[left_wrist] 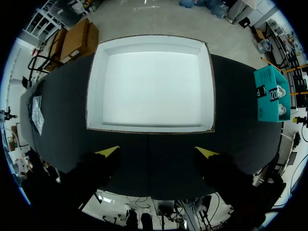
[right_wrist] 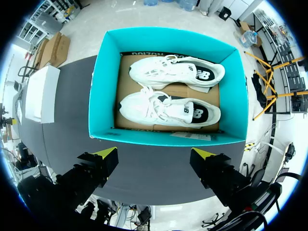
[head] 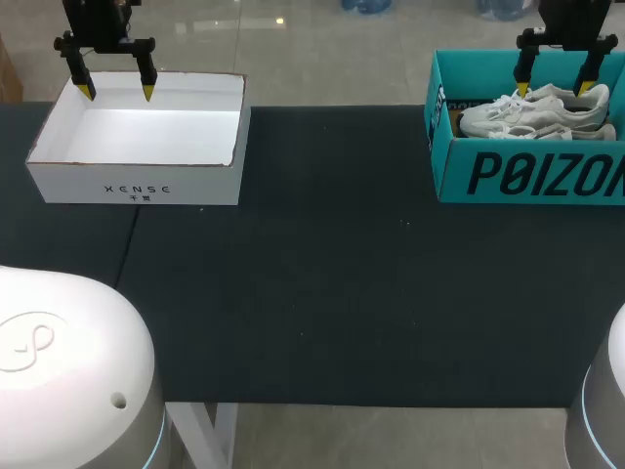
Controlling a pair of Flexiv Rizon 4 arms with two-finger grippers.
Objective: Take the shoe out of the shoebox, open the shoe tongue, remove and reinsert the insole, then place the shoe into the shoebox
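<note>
The right gripper (head: 553,88) hung at the upper right of the head view, over the shoebox (head: 527,176). Its yellow tips were spread wide and held nothing. In the right wrist view it looked straight down into the open box, with the near wall just ahead of the tips. I judged it was parked there to line up a descent onto a shoe, since no step of the task looked begun.

Two white shoes lay inside, side by side on the brown cardboard floor, with their toes toward the white box. The near shoe (right_wrist: 168,110) lay closest to the gripper and the far shoe (right_wrist: 178,72) lay against the back wall. Both were laced and rested on their soles, showing dark insoles. The near one seemed the easier pick, because the teal walls left little room for spread fingers beside the far one.

The left gripper (head: 117,94) hung at the upper left, over the far edge of the white box (head: 137,186). It was also spread and empty. In its wrist view the white box showed only a bare white floor. That arm probably waited well apart so as not to crowd the first lift.

The black counter (head: 322,293) lay open between the two boxes. That seemed a sensible spot to set the shoe down for the tongue and insole work.
</note>
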